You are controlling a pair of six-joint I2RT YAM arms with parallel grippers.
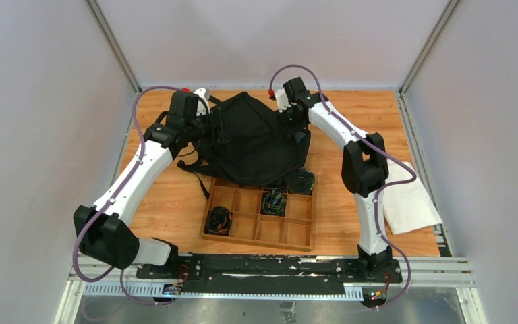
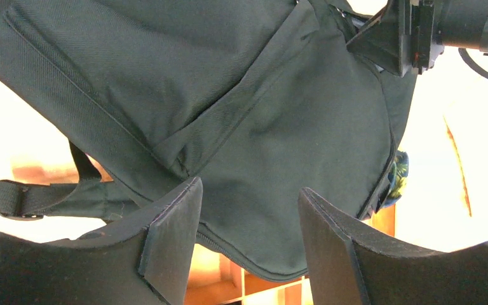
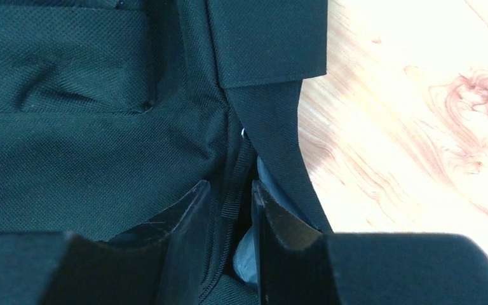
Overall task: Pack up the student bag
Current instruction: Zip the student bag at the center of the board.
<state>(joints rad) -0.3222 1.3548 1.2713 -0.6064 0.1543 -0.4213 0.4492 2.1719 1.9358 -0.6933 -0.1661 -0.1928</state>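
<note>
Getting the student bag's mouth zipped shut, with something blue already packed.

The left fingers (image 2: pixel 171 235) stand wide apart and hold nothing, at the left flank of the student bag (image 1: pixel 249 138). The bag lies slumped on the table (image 1: pixel 351 128), its near edge overlapping the far side of the wooden tray (image 1: pixel 256 241). The right fingers (image 3: pixel 184 222) are nearly together at the bag's upper right, with what looks like a zip seam in the slot; I cannot tell whether they pinch it. In my judgement the left should bite a fold beside that seam and hold it taut. The right should then draw along the zip line rather than upward, since the cloth is floppy.
</note>
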